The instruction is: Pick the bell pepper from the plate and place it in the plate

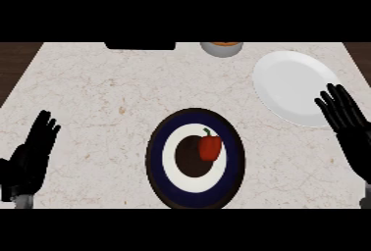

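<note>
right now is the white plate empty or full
Empty: the white plate shows only bare surface; the bell pepper lies on the dark blue plate.

Left hand [33, 149] and right hand [346, 120] open at the edges, fingers up.

We note a grey bowl [222, 48] and a black object [141, 45] cut by the top edge; the bowl's orange contents are unidentifiable. Right hand [349, 128] overlaps the white plate [290, 83] rim.
</note>
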Robot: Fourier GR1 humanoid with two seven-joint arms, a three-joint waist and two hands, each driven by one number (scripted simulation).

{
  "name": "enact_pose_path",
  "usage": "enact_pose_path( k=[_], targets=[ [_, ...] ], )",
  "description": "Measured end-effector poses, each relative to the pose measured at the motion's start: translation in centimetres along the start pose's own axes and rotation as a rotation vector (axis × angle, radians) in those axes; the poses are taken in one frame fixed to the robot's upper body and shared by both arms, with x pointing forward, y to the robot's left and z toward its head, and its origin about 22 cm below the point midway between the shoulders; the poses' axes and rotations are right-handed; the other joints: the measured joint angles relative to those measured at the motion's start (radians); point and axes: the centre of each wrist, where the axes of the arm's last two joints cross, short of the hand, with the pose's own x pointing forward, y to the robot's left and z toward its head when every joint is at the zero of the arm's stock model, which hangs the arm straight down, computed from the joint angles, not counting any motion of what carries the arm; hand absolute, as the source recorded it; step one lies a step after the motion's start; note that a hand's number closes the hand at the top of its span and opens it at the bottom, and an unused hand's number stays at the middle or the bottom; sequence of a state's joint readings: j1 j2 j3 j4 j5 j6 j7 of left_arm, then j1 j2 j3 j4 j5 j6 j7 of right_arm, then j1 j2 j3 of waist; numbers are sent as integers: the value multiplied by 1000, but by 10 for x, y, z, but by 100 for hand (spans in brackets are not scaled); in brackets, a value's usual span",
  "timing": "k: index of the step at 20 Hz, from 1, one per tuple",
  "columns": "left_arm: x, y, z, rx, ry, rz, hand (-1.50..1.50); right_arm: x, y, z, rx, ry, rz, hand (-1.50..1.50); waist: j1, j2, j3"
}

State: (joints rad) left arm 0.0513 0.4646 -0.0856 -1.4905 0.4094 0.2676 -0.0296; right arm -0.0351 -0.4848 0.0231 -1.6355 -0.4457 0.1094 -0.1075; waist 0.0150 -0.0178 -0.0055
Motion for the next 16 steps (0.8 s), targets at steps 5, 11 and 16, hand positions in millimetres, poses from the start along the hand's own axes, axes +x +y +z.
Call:
enact_pose_path(
  k=[5,11,16],
  targets=[
    [15,-13,-17,-62,-23,-52,0,-2,32,-45,142,-20,-15,150,6,18,4],
    [23,-33,-25,-140,-8,-87,0,-9,38,-58,79,-108,222,-150,-8,21,2],
    [22,-44,-37,-173,9,-97,0,-69,63,-50,120,-130,217,-150,-8,23,5]
  ],
)
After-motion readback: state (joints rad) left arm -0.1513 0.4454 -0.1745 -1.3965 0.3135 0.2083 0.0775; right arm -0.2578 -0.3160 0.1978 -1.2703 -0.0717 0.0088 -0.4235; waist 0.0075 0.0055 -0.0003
